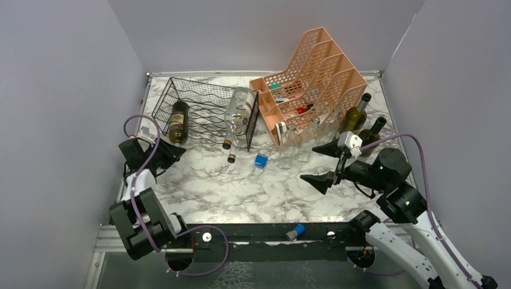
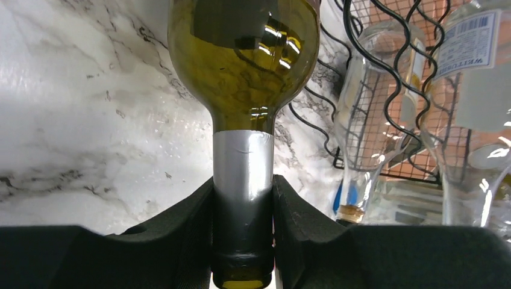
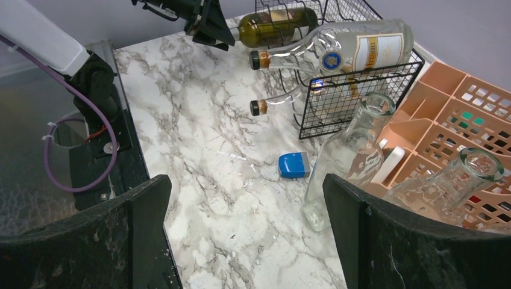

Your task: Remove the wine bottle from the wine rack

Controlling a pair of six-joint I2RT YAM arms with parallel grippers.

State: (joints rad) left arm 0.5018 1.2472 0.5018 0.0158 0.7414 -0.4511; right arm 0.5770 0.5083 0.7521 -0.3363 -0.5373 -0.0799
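Note:
The black wire wine rack (image 1: 205,96) stands at the back left of the marble table. A green wine bottle (image 1: 178,122) with a silver foil neck lies in its left slot, neck toward me. My left gripper (image 1: 166,152) is shut on that neck; in the left wrist view the fingers (image 2: 193,232) press both sides of the bottle's neck (image 2: 243,180). Two clear bottles (image 1: 240,114) lie in the rack's right side. My right gripper (image 1: 328,164) is open and empty above the table at the right. The rack (image 3: 337,99) and green bottle (image 3: 271,27) also show in the right wrist view.
A peach plastic file organizer (image 1: 313,72) stands at the back right, with upright clear glass bottles (image 1: 289,147) in front and two dark bottles (image 1: 358,114) beside it. A small blue object (image 1: 261,160) lies mid-table. Grey walls enclose the table.

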